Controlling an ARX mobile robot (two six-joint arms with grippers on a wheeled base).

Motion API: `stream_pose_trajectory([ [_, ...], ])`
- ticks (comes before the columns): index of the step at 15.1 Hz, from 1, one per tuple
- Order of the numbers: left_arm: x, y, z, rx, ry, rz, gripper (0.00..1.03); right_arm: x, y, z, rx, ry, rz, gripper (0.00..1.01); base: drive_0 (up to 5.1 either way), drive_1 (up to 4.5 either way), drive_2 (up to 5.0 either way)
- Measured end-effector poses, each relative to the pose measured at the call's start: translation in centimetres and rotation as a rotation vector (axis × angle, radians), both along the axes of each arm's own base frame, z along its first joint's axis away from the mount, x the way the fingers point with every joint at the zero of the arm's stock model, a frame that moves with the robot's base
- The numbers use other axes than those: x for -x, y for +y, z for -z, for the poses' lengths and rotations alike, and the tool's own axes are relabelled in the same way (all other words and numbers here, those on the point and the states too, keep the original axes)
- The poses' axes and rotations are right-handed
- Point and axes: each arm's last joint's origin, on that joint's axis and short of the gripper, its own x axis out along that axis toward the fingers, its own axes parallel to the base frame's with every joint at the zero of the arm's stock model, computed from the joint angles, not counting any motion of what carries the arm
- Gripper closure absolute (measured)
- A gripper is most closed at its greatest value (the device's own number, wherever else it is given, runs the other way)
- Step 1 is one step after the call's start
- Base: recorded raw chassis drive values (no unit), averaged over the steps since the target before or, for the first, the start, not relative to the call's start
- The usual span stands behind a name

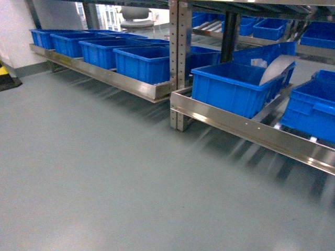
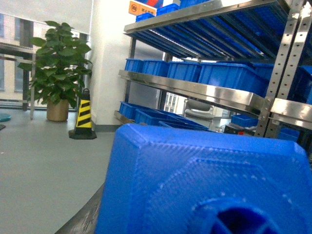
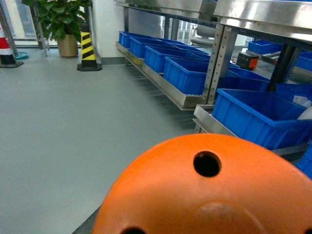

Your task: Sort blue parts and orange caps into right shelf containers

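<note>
A blue part (image 2: 195, 185) with a ribbed printed surface fills the lower left wrist view, close to the camera and held off the floor by my left gripper. It hides the fingers. An orange cap (image 3: 204, 195), domed and with round holes, fills the bottom of the right wrist view in my right gripper, whose fingers are also hidden. Neither gripper shows in the head view. There the shelf's silver front rail (image 1: 251, 128) carries deep blue crates: one in the middle (image 1: 233, 89) and one at the right edge (image 1: 314, 110). The middle crate (image 3: 253, 117) lies beyond the cap.
A further row of blue crates (image 1: 141, 63) runs along the shelf to the back left, past a steel upright (image 1: 178, 63). A pale curved sheet (image 1: 277, 68) leans in the middle crate. Grey floor (image 1: 104, 178) lies in front. A striped cone (image 2: 84, 114) and potted plant (image 2: 58, 63) stand far left in the wrist views.
</note>
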Motion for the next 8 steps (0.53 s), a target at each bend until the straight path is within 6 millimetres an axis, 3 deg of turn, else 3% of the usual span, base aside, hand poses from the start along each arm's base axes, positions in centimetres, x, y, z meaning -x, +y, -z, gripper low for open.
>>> stream_pose_trajectory([
  [8,0.0,0.0,0.0,0.0,0.0,0.0,0.57,0.0,0.0,0.0,0.0,0.0,0.0,0.59,-1.5,-1.45,-1.5],
])
